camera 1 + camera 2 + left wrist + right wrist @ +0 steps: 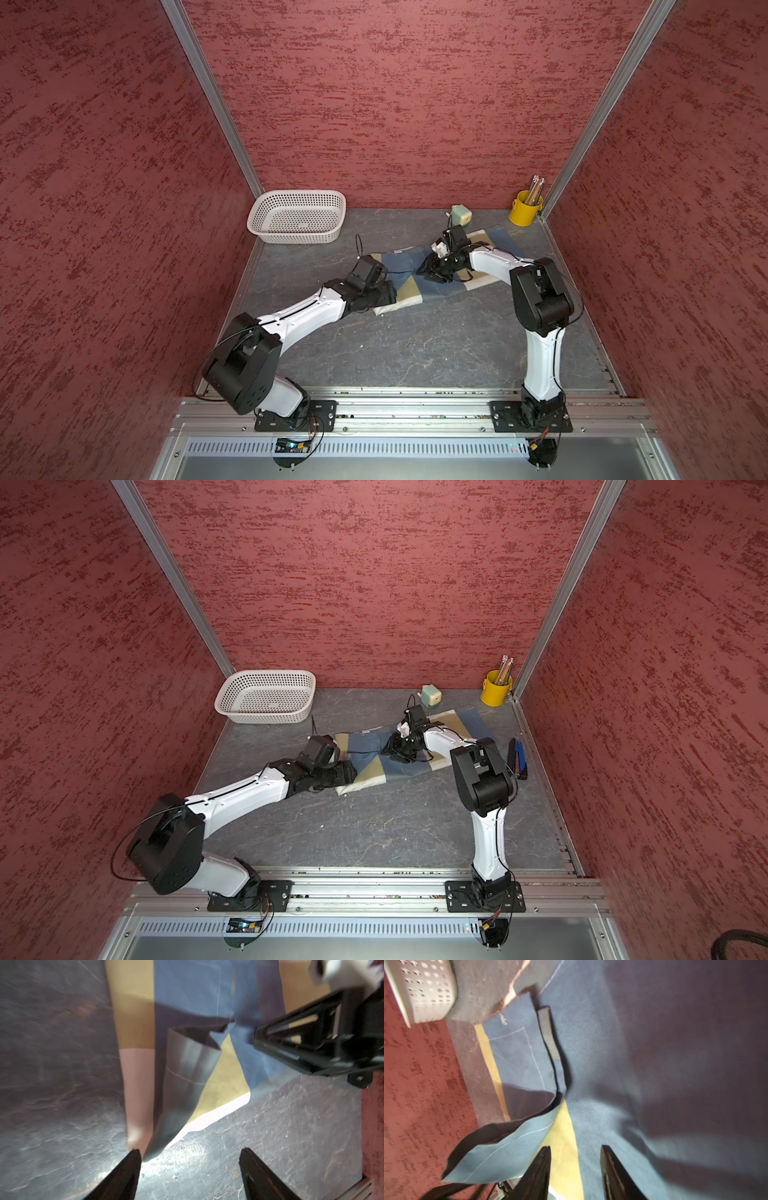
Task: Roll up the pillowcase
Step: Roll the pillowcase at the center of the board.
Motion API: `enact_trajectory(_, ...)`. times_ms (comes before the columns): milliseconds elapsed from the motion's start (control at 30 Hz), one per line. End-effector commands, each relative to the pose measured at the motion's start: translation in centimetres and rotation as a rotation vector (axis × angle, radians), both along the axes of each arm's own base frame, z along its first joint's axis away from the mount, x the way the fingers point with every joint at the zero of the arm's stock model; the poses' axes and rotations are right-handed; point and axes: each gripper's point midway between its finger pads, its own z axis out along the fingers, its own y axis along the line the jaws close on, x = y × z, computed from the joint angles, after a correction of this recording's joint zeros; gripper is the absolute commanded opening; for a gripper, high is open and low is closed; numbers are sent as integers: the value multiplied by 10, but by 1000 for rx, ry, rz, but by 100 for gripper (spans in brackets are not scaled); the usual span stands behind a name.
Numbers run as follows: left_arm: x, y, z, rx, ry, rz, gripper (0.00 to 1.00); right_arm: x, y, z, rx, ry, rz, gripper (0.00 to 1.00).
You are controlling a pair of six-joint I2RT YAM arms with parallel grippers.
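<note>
The pillowcase (415, 286) lies partly folded on the counter (415, 353), toward the far right and well apart from the basket (291, 237) (a loose blue flap stands up near the cloth's middle). The left pincer (190, 1152) is at the cloth's near-left corner, jaws apart with nothing between them, one finger just above that corner. The right pincer (576, 1148) hovers over the cloth's middle, jaws likewise apart, with the cloth lying under the gap and not clamped.
</note>
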Motion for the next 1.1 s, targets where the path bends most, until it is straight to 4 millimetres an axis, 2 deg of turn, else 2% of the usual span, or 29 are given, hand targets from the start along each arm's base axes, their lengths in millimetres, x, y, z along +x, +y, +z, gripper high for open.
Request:
enact_trajectory(0, 25, -37, 29, -117, -150, -67, 59, 3, -6, 24, 28, -29, -35, 44)
enact_trajectory(100, 29, -54, 23, -102, -159, -103, 19, 4, -10, 33, 25, -46, -44, 44)
enact_trajectory(133, 28, -61, 26, -76, -185, -126, 11, 3, -11, 33, 16, -50, -40, 44)
enact_trajectory(167, 26, -68, 29, -47, -205, -149, 6, 2, -13, 33, 5, -45, -36, 44)
enact_trajectory(233, 23, -81, 34, 2, -241, -202, 4, 1, -15, 31, -1, -38, -32, 45)
enact_trajectory(333, 14, -97, 26, 57, -263, -272, 0, -1, -17, 29, -3, -33, -41, 44)
enact_trajectory(400, 10, -96, 16, 63, -231, -263, 0, -2, -18, 27, 1, -22, -45, 45)
enact_trajectory(433, 12, -87, 17, 80, -242, -227, 0, -2, -18, 27, 4, -16, -42, 46)
enact_trajectory(467, 12, -77, 21, 84, -260, -191, 8, -3, -17, 26, 5, -9, -39, 46)
enact_trajectory(533, 17, -55, 43, -18, -309, -113, 11, -5, -17, 26, 12, -7, -37, 47)
enact_trajectory(567, 20, -43, 52, -74, -319, -74, 22, -6, -16, 26, 19, -7, -32, 48)
enact_trajectory(600, 23, -31, 61, -124, -331, -37, 43, -7, -14, 26, 28, -3, -26, 49)
enact_trajectory(667, 27, -11, 67, -101, -356, -1, 50, -9, -12, 22, 36, 14, -10, 50)
enact_trajectory(700, 28, -3, 64, -58, -356, -5, 63, -10, -11, 20, 37, 19, -7, 51)
enact_trajectory(733, 29, 3, 56, -26, -333, -13, 70, -11, -11, 17, 38, 24, -8, 51)
enact_trajectory(833, 33, 7, 33, -25, -277, -56, 73, -12, -11, 17, 50, 18, -11, 53)
enact_trajectory(967, 33, -9, 28, -56, -298, -148, 72, -11, -11, 19, 45, 12, -13, 54)
enact_trajectory(1067, 34, -19, 22, -73, -295, -173, 56, -10, -12, 18, 40, 13, -14, 54)
